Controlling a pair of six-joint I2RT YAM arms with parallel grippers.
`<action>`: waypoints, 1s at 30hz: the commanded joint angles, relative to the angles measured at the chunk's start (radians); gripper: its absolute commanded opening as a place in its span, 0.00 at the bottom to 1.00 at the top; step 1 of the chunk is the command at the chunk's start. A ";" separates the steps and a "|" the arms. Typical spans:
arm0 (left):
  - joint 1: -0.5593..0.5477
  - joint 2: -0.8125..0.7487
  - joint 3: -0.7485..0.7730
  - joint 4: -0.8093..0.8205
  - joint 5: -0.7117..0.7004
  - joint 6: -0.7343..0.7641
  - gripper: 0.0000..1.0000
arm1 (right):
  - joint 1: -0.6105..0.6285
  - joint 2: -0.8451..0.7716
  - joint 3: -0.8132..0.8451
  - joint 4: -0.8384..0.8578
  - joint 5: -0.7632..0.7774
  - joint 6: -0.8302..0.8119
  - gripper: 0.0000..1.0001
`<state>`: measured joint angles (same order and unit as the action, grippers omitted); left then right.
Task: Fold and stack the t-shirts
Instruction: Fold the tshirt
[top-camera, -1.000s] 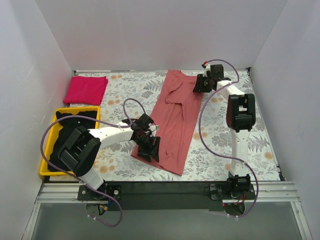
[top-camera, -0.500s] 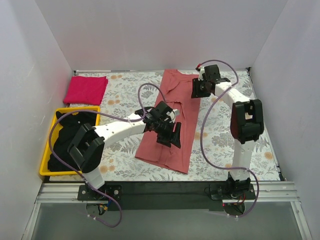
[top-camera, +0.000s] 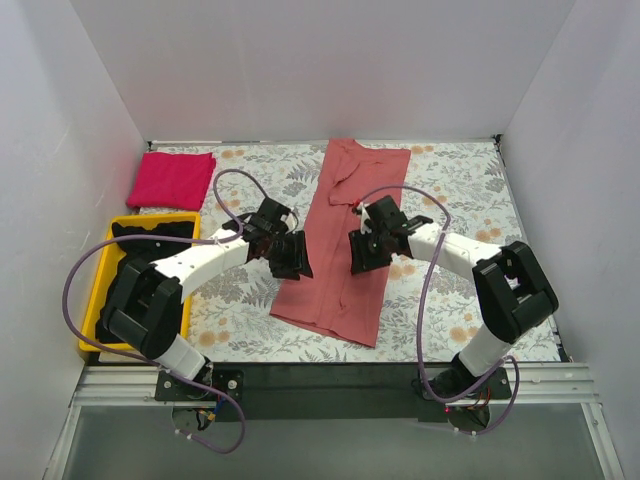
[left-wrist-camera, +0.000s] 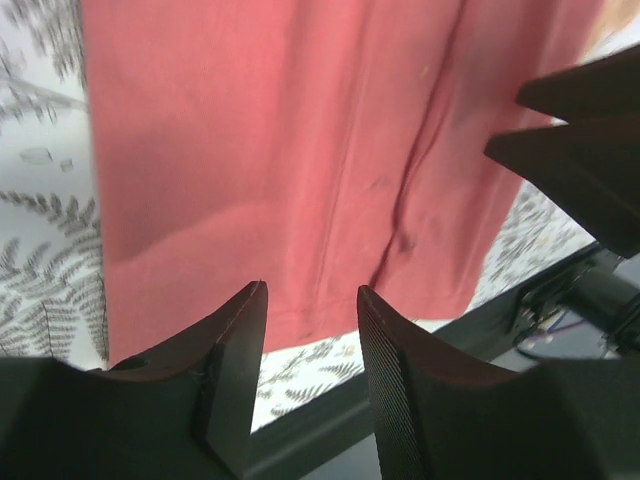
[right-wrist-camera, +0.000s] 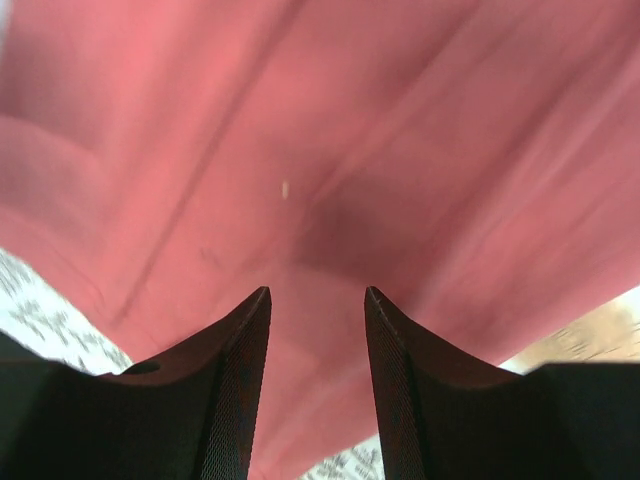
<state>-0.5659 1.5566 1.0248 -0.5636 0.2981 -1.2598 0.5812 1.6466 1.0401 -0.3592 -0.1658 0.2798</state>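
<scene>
A salmon-red t-shirt (top-camera: 345, 240) lies folded lengthwise into a long strip down the middle of the floral table. My left gripper (top-camera: 296, 256) hovers open and empty at the strip's left edge, near its middle. My right gripper (top-camera: 361, 251) hovers open and empty over the strip's right side. In the left wrist view the red shirt (left-wrist-camera: 280, 150) fills the frame above my open left gripper (left-wrist-camera: 312, 290). In the right wrist view the red cloth (right-wrist-camera: 330, 130) lies under my open right gripper (right-wrist-camera: 317, 293). A folded magenta-pink t-shirt (top-camera: 171, 179) lies at the back left. Black t-shirts (top-camera: 128, 270) fill the yellow bin.
The yellow bin (top-camera: 92, 310) stands at the left edge of the table. White walls close the back and both sides. The table's black front edge (top-camera: 330, 375) runs below the shirt's hem.
The right gripper has moved from the shirt's collar end at the back down to its middle. The left gripper has moved left to the strip's left edge. The shirt now lies slightly wider at its back end.
</scene>
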 joint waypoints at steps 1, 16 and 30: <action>-0.008 -0.012 -0.063 -0.005 0.059 0.000 0.40 | 0.028 -0.079 -0.098 -0.026 -0.093 0.042 0.49; -0.287 0.063 -0.192 -0.047 0.343 -0.067 0.30 | 0.017 -0.264 -0.348 -0.291 0.104 0.045 0.52; -0.254 -0.048 0.086 -0.084 0.118 -0.118 0.41 | -0.032 -0.372 -0.080 -0.146 0.129 -0.050 0.54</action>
<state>-0.8936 1.5940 1.0798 -0.6212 0.5312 -1.3586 0.5476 1.2823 0.8696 -0.6350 -0.0311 0.2798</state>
